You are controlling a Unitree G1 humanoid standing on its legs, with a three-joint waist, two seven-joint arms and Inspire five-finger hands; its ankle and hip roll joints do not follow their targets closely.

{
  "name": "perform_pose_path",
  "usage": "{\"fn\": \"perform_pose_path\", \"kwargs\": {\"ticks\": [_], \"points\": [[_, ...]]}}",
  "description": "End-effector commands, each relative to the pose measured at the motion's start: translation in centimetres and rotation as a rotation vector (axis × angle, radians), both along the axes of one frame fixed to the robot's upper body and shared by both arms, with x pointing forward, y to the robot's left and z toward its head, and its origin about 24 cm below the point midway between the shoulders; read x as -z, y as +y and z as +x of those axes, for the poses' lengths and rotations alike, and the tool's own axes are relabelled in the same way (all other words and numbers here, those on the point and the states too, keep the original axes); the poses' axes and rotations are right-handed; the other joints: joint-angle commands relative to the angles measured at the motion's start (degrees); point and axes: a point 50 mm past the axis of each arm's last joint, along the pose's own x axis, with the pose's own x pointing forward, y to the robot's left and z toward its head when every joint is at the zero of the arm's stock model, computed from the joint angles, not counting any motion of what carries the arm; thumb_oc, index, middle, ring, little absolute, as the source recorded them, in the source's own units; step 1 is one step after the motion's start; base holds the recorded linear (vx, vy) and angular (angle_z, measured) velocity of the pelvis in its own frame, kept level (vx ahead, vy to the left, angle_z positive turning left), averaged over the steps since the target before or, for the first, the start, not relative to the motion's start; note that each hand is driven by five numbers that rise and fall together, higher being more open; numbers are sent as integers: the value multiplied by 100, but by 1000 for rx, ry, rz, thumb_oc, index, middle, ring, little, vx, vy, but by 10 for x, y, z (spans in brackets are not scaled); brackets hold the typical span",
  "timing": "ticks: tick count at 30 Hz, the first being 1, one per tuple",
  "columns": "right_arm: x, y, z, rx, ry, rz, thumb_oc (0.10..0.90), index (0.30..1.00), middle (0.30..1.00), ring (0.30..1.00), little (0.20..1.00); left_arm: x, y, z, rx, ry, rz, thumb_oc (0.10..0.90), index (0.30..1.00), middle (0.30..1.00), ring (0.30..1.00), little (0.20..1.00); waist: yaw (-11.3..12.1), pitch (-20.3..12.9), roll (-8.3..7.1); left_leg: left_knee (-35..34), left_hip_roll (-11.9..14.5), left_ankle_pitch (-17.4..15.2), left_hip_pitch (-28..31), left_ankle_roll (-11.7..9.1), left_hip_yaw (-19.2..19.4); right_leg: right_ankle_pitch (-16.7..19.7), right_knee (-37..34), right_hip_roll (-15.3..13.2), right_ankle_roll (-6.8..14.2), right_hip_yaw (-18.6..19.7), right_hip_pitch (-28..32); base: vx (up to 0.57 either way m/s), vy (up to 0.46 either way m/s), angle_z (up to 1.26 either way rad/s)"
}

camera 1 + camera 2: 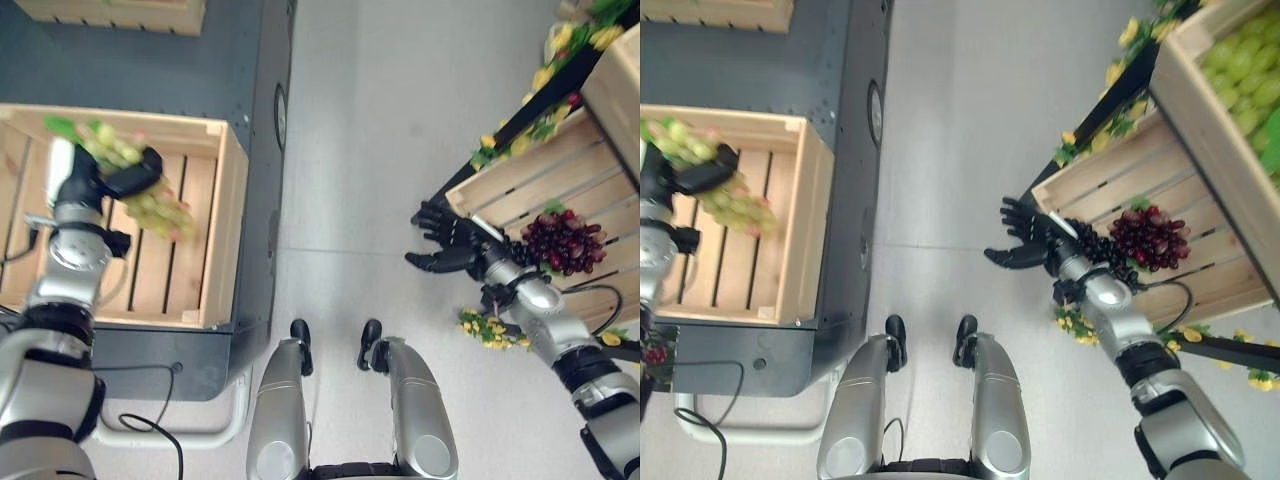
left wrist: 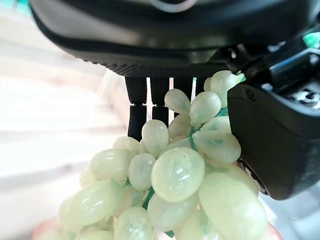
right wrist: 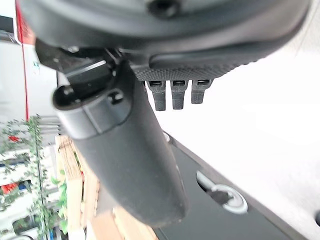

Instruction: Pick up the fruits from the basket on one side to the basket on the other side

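My left hand [image 1: 105, 180] is shut on a bunch of green grapes [image 1: 150, 205], which hangs over the wooden crate [image 1: 225, 215] on my left. Up close, the grapes [image 2: 175, 175] lie between the thumb and the fingers [image 2: 137, 107]. My right hand [image 1: 450, 240] is open, with straight fingers, and holds nothing. It hovers over the floor just off the corner of the slanted wooden crate [image 1: 530, 180] on my right. A bunch of dark red grapes [image 1: 562, 240] lies in that crate beside my right wrist.
The left crate stands on a dark platform [image 1: 265, 130]. Another crate [image 1: 1220, 110] of green grapes [image 1: 1240, 60] sits above the right one. Yellow flowers and leaves [image 1: 485, 328] trim the right stand. Grey floor [image 1: 400, 120] lies between the two sides.
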Motion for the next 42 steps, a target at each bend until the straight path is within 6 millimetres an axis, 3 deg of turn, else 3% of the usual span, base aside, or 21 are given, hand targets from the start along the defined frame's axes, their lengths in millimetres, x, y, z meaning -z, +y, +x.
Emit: {"fn": "perform_pose_path", "kwargs": {"ticks": [1, 3, 7, 11, 21, 34, 42], "points": [[-39, -18, 1, 105, -191, 42, 800, 900, 900, 900, 900, -48, -3, -7, 75, -332, -181, 400, 300, 300, 300, 300, 87, -579, 260, -1007, -497, 43, 1028, 62, 78, 280, -780, -49, 56, 138, 876, 124, -20, -3], [-36, -17, -1, 118, -191, 64, 800, 900, 900, 900, 900, -45, -6, -9, 99, -352, -206, 400, 300, 300, 300, 300, 89, -670, 267, -1139, -526, 68, 1172, 52, 51, 297, -928, -28, 70, 147, 1038, 95, -33, 0], [-30, 0, -7, 100, -196, 143, 800, 900, 900, 900, 900, -36, -28, -12, 213, -406, -264, 400, 300, 300, 300, 300, 107, -1154, 309, -1799, -628, 217, 1795, 16, -58, 387, -1611, 25, 105, 108, 1738, 102, -53, -3], [-33, 14, -13, 41, -214, 175, 800, 900, 900, 900, 900, -39, -49, -16, 317, -436, -265, 400, 300, 300, 300, 300, 100, -1524, 365, -2363, -678, 390, 2244, -42, -146, 556, -2278, 130, 123, 117, 2282, 85, -69, -6], [-57, 52, 3, -83, -242, 162, 800, 900, 900, 900, 900, -78, -91, -8, 531, -546, -281, 400, 300, 300, 300, 300, 164, -2317, 438, -3234, -672, 649, 2860, -127, -287, 941, -3328, 296, 136, 106, 2985, 40, -103, 3], [-79, 108, 31, -236, -70, 403, 800, 900, 900, 900, 900, -106, -167, 18, 823, -541, -394, 400, 300, 300, 300, 300, 197, -2683, 451, -3864, -634, 894, 3083, -214, -429, 1151, -3926, 489, 109, 96, 3233, -29, -75, 4], [-81, 133, 36, -308, 23, 544, 800, 900, 900, 900, 900, -104, -204, 22, 977, -471, -439, 400, 300, 300, 300, 300, 217, -2806, 435, -3864, -620, 852, 3157, -201, -408, 1110, -3926, 516, 86, 102, 3295, -13, -24, 3]]}}
